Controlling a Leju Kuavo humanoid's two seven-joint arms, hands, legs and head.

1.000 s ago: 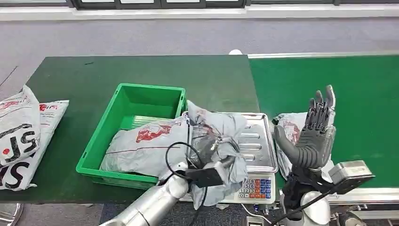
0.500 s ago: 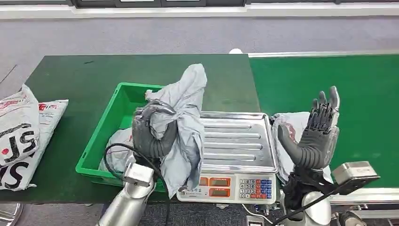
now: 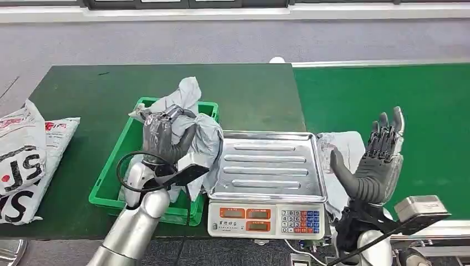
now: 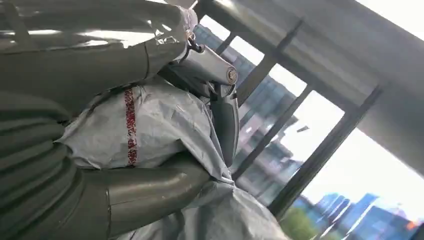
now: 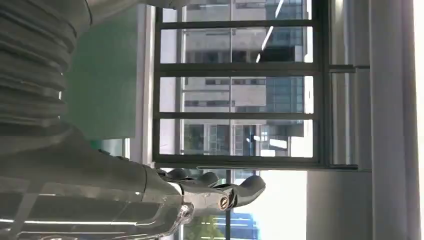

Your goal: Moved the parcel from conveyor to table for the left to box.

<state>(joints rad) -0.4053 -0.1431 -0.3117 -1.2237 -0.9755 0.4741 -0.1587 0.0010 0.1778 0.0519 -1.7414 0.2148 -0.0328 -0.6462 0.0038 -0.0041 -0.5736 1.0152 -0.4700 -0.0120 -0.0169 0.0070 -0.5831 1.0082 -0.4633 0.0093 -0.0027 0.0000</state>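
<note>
Fingers (image 3: pixel 156 133) of left hand (image 3: pixel 161 145) wrap grey parcel (image 3: pixel 202 138).

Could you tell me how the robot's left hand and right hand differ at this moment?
The left hand grips a grey parcel; the right hand holds nothing. The left hand's fingers are wrapped around the parcel, whereas the right hand's fingers are spread and point upward. The left hand is above the green bin; the right hand is raised beside the scale, over the conveyor. Both are dark grey, on silver arms.
</note>
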